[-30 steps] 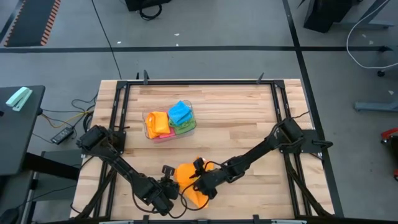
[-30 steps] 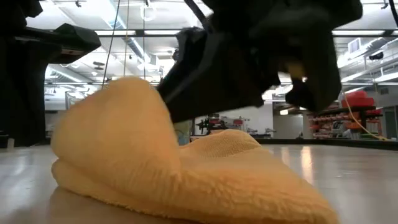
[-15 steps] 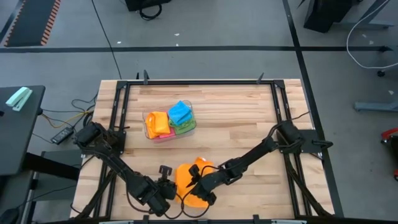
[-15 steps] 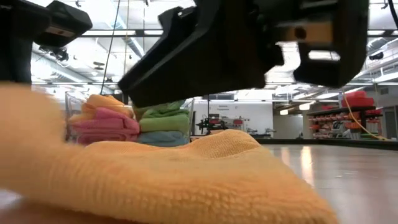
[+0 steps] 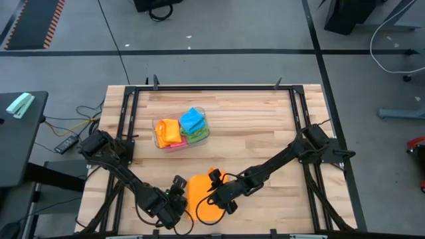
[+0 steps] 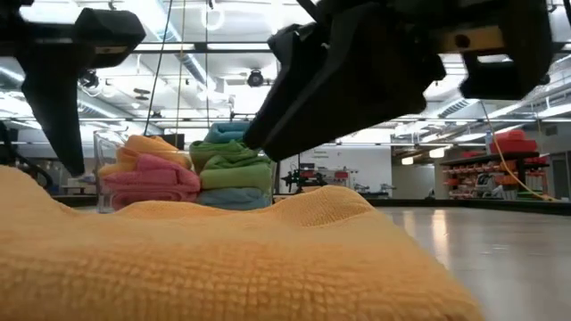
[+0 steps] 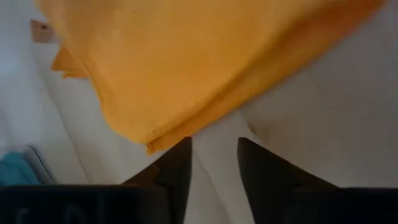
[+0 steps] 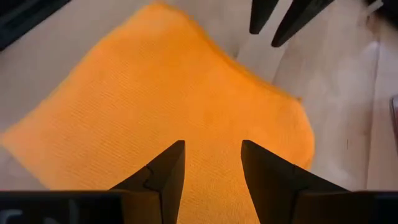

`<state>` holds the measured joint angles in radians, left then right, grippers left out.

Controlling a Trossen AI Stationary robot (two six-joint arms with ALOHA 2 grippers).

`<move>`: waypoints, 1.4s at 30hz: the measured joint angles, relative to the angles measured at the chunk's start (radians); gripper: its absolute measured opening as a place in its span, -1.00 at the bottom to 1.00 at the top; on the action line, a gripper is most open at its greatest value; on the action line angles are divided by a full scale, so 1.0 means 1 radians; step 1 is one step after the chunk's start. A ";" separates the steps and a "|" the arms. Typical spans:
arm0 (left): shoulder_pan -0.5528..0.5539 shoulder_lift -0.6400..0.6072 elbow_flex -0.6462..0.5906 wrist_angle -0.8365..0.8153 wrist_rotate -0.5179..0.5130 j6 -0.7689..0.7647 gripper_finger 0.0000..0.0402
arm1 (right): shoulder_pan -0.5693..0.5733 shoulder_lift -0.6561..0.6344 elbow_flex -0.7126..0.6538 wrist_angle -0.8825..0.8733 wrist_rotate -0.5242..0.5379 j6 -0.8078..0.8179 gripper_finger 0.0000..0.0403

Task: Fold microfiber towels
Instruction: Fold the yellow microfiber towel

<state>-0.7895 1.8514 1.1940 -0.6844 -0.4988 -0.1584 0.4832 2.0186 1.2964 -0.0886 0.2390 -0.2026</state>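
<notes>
The wooden bench (image 5: 252, 126) has the orange towel (image 5: 201, 197) lying flat down at 6 o'clock, folded over, long axis running 12 to 6. The clear tub (image 5: 180, 131) of folded towels sits off toward 11. The left pincer (image 5: 178, 197) is at the towel's 9 o'clock edge, fingers parted and empty. The right pincer (image 5: 214, 198) hovers over it, parted, gripping nothing.

Tabletop (image 5: 265, 126) right half and far edge bare; tub (image 5: 180, 131) blocks left-centre; towel (image 5: 201, 196) and both arms crowd near edge.
</notes>
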 joint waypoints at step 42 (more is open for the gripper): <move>0.057 0.058 -0.118 0.299 0.059 0.850 -0.24 | 0.006 0.000 -0.013 0.009 0.000 0.020 -0.18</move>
<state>-0.7327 1.9099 1.0759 -0.3853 -0.4398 0.6915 0.4896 2.0190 1.2839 -0.0795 0.2390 -0.1829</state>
